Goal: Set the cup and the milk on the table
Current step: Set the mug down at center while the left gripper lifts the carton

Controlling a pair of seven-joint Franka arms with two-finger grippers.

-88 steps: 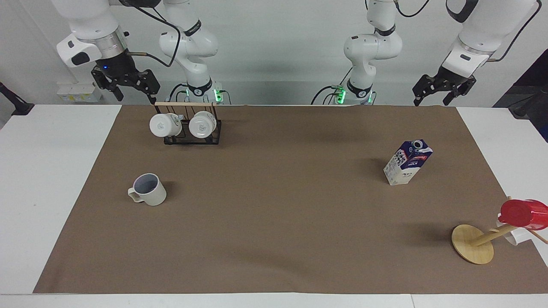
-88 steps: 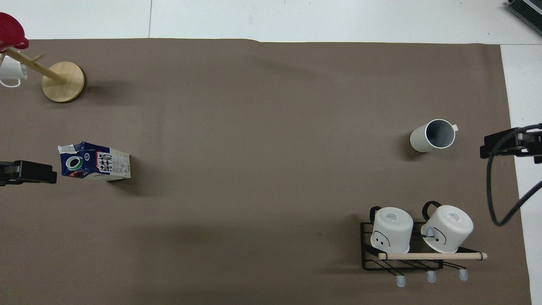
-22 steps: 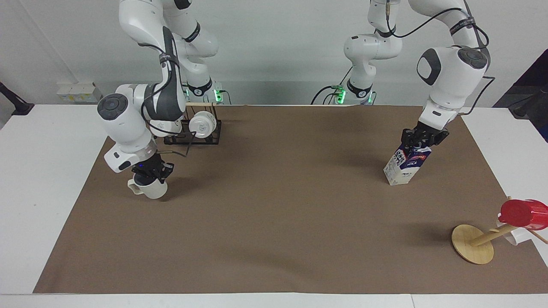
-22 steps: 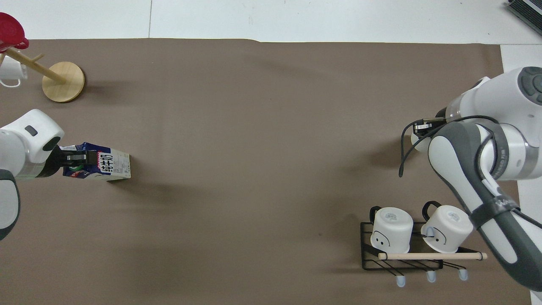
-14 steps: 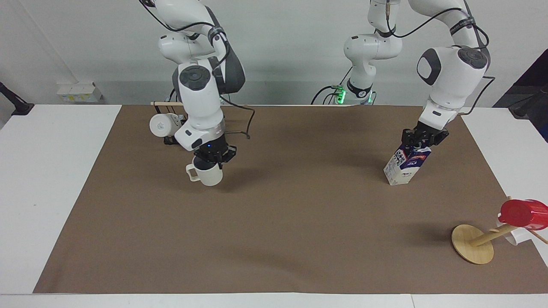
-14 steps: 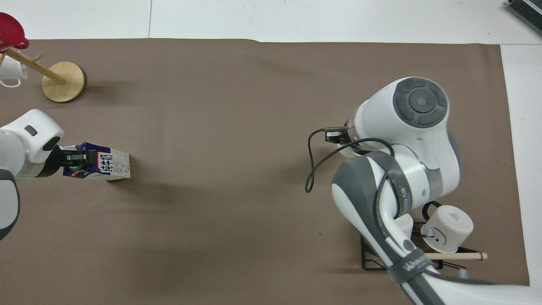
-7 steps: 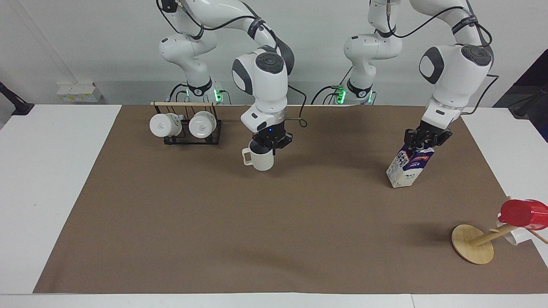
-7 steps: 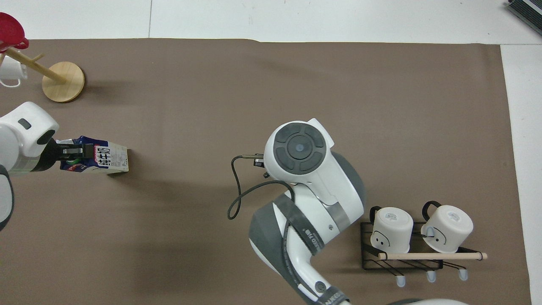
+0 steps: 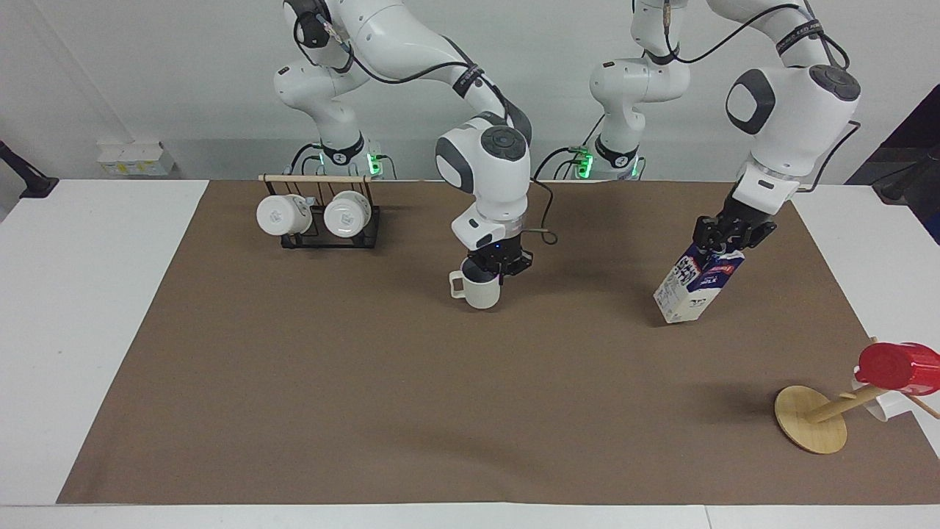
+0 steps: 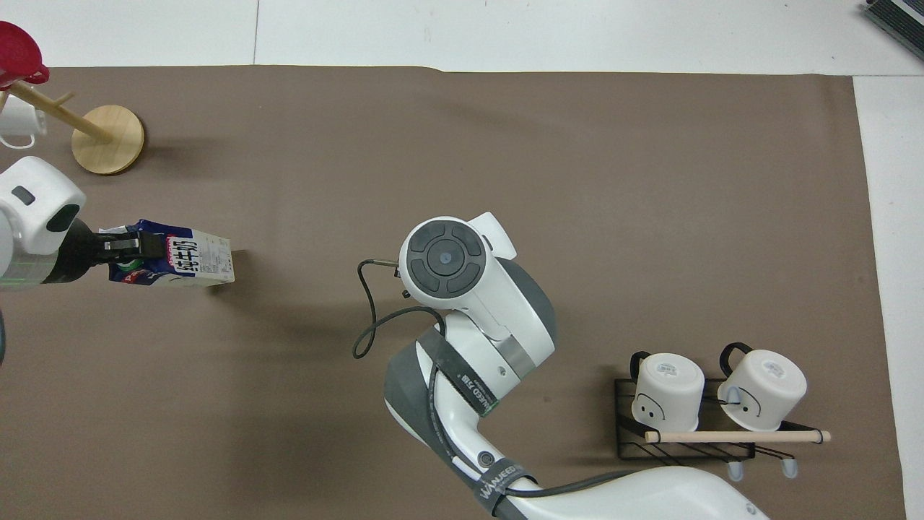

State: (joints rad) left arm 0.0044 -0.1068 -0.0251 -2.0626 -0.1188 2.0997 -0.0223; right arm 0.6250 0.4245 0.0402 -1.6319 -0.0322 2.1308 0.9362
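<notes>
Mug (image 9: pixel 479 289), rigid and chip-prone, hangs by its rim in the right gripper's (image 9: pixel 499 263) closed jaws above mid-counter (image 9: pixel 88 294); the light, crushable milk carton (image 9: pixel 695 284) hangs tilted, its gable pinched shut in the left gripper (image 9: pixel 723 236).

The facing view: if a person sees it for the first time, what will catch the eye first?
Probably the two white arms, each carrying something over the brown mat. The right tool holds the cup by its rim above the middle of the table, and the left tool grips the top of the tilted milk. After that, the red cup on its wooden stand.
</notes>
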